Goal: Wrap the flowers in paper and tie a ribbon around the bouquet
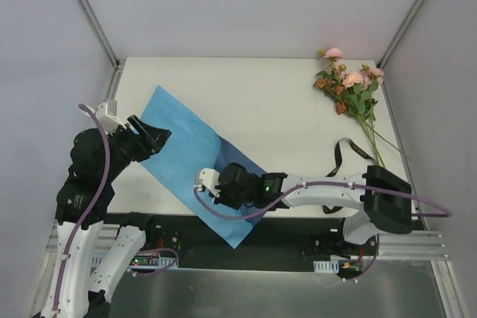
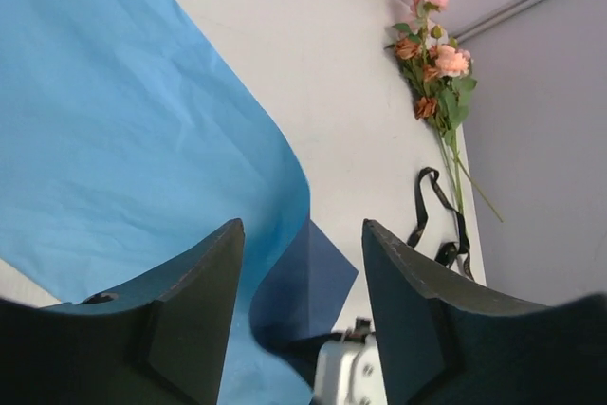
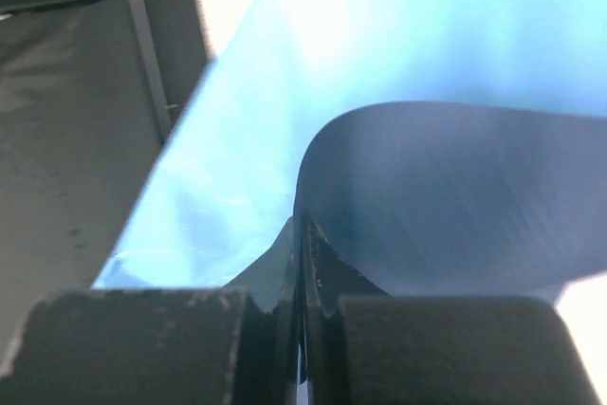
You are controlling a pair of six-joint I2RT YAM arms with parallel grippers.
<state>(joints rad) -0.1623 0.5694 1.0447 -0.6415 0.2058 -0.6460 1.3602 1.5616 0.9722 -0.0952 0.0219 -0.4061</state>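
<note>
Where end effector (image 3: 302, 234) pinches, paper (image 3: 427, 54) folds.

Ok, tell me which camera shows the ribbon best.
The left wrist view: the ribbon looks largest there, its loops clear on the table beside the flowers. The top view shows it smaller, its near end hidden by the right arm. The right wrist view shows only paper.

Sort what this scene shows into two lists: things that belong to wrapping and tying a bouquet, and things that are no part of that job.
Belong to the job:
- paper, pinched in the right gripper
- flowers
- ribbon

No part of it:
- purple cables
- frame posts
</note>
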